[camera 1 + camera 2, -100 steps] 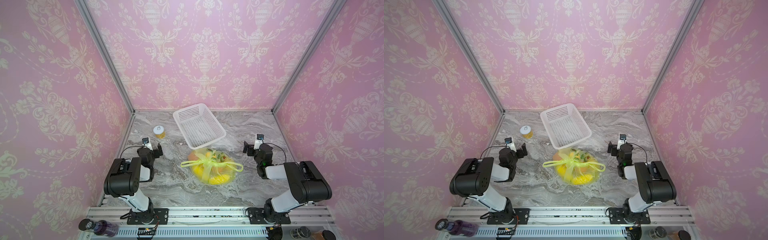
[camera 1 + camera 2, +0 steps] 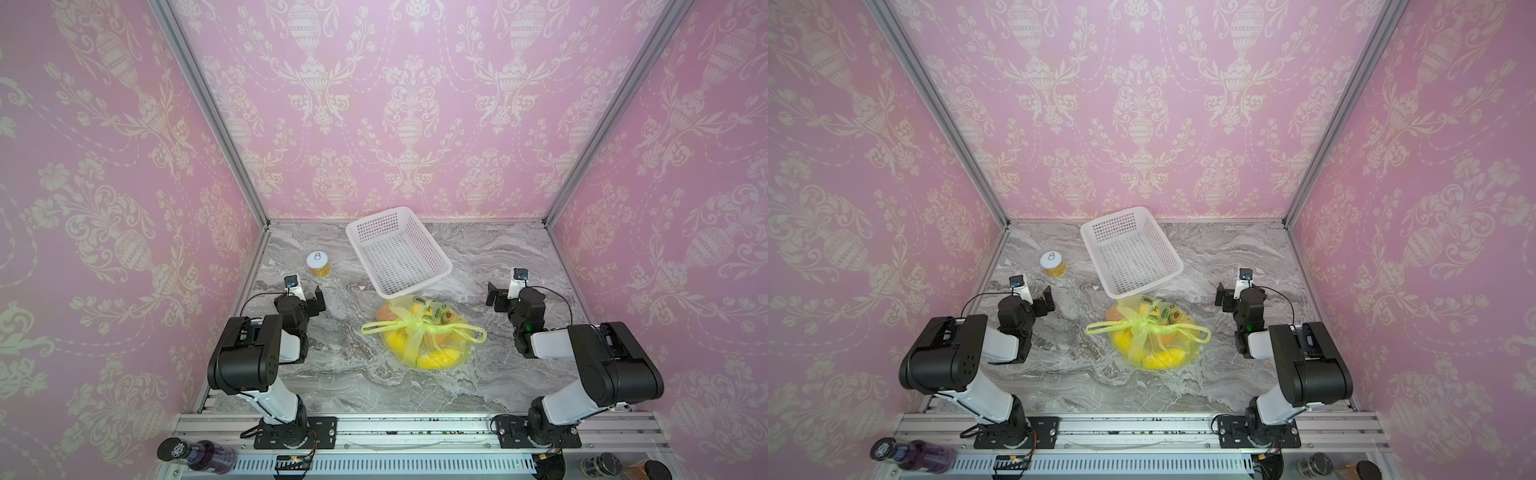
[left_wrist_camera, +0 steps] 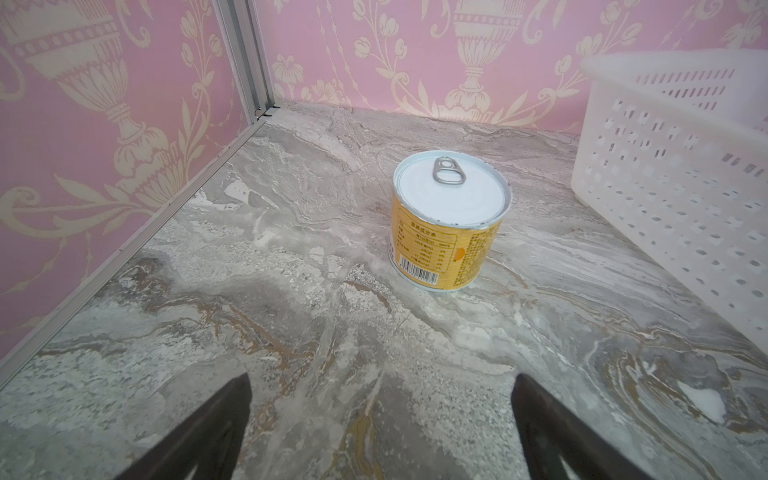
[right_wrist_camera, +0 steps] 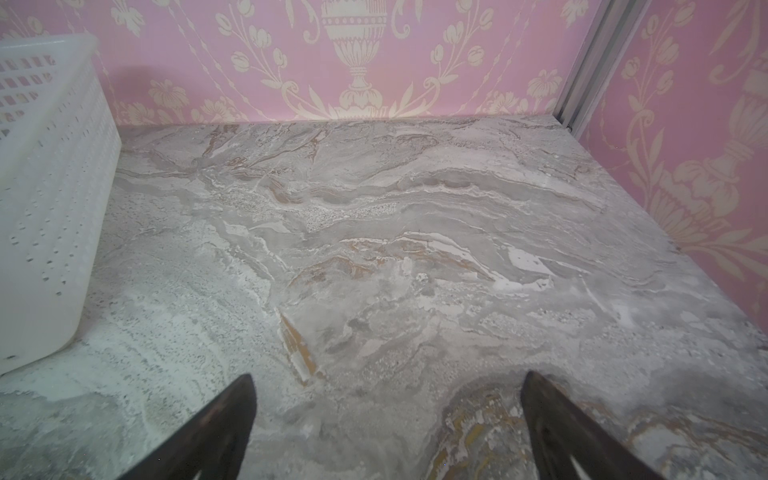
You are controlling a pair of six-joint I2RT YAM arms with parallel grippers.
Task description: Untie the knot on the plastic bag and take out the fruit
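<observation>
Far left, off the table by the front rail: dark purple plastic bottle (image 2: 203, 455). Left gripper (image 2: 316, 300) hangs low over the grey marble-look tabletop (image 2: 365, 374), fingers wide apart, nothing btwn them. The wrist view confirms it (image 3: 381, 378), though only the two dark tips show and the rest is cropped. Ahead of it stands a short tin can w/ yellow label and white pull-tab lid (image 3: 451, 220), upright, well clear of the fingers. Next, white perforated plastic basket (image 2: 415, 286), far side near the back wall. Wrist views catch just part of it each (image 3: 665, 187). Thin translucent yellow-green plastic bag (image 2: 438, 311) lies mid-table just in front of the basket's near edge; can't tell if touching. Small bunched yellow-green knot (image 2: 419, 326) sits on top, tied, w/ loop handles splayed to both sides. Yellow and orange toy fruit (image 2: 397, 343) is inside, seen only thru the film, so count and types are unclear. Right gripper (image 2: 494, 297) is well apart from the bag, fingers spread and empty (image 4: 389, 376), tips only. Far right at the front edge: dark-lidded jar (image 2: 600, 465), half cropped.
</observation>
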